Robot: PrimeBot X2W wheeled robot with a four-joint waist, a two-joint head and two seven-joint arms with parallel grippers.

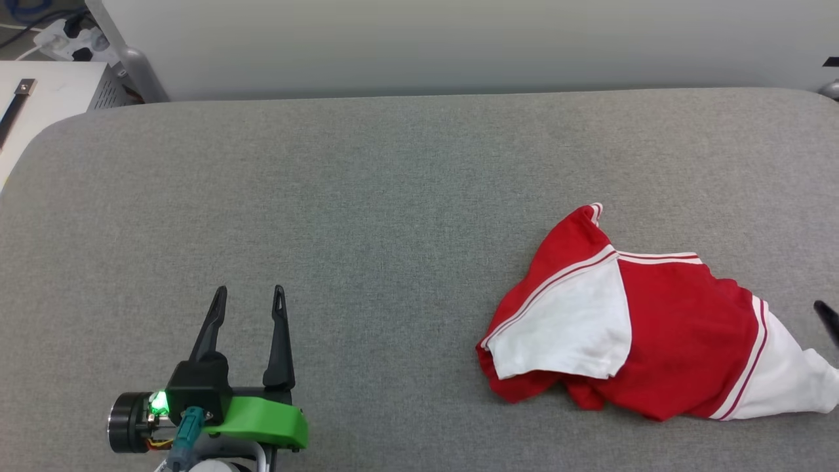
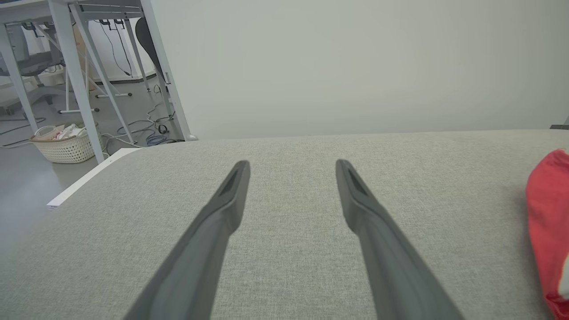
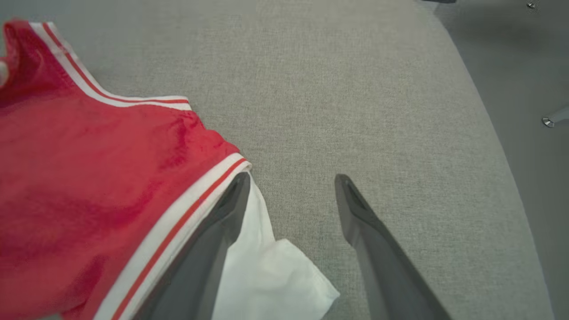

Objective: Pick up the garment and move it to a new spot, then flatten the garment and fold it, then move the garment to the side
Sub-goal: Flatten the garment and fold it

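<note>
The garment point(image 1: 655, 328), a red jersey T-shirt with white sleeves and striped trim, lies crumpled on the grey table point(image 1: 393, 196) at the right. Its red edge point(image 2: 549, 222) pokes in at the right of the left wrist view. My right gripper point(image 3: 289, 182) is open above the garment's white sleeve point(image 3: 271, 275), with one finger over the striped seam and nothing gripped. One dark fingertip point(image 1: 827, 321) of it shows at the head view's right edge. Well left of the garment, my left gripper point(image 1: 249, 295) hovers open and empty over bare cloth, seen again as my left gripper point(image 2: 292, 166) from its wrist.
The grey table has a rounded right edge point(image 3: 502, 146) with floor beyond it. A pale wall point(image 1: 459, 46) backs the table. Off its left end stand white frame legs point(image 2: 80, 80), a wicker basket point(image 2: 66, 144) and loose cables point(image 2: 146, 133).
</note>
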